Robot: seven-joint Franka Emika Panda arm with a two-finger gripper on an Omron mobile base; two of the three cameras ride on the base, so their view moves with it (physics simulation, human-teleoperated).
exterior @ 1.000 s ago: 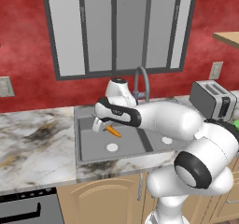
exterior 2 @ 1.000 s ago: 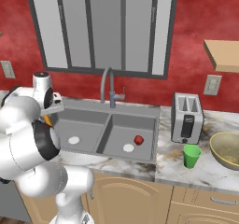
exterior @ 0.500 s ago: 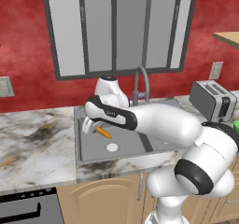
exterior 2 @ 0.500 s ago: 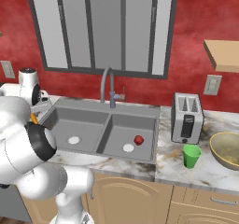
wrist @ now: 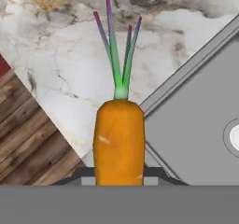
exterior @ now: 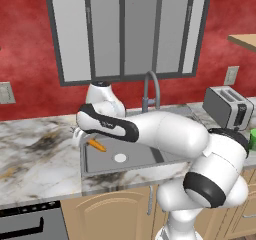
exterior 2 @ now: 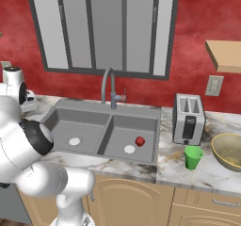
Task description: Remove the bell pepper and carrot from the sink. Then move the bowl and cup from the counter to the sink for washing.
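Observation:
In the hand view the orange carrot (wrist: 119,141) stands between my dark fingertips (wrist: 85,172), its green top pointing away, and my gripper (wrist: 119,174) is shut on it. Below it lie the marble counter (wrist: 60,69) and the left rim of the sink (wrist: 186,69). From the left base view, the gripper (exterior: 89,141) holds the carrot (exterior: 97,145) over the sink's (exterior: 150,156) left edge. The red bell pepper (exterior 2: 140,141) lies in the right basin of the sink (exterior 2: 84,121). A green cup (exterior 2: 192,157) and the olive-yellow bowl (exterior 2: 228,149) stand on the counter (exterior 2: 179,171) to the right.
A curved grey faucet (exterior 2: 109,86) rises behind the sink. A toaster (exterior 2: 188,119) stands behind the cup. To the left of the sink stretches veined marble counter (exterior: 35,154). A wooden shelf (exterior 2: 226,55) hangs at the upper right.
My arm has swung left with the carrot, from above the left basin to the sink's left rim. The pepper, cup and bowl have stayed put.

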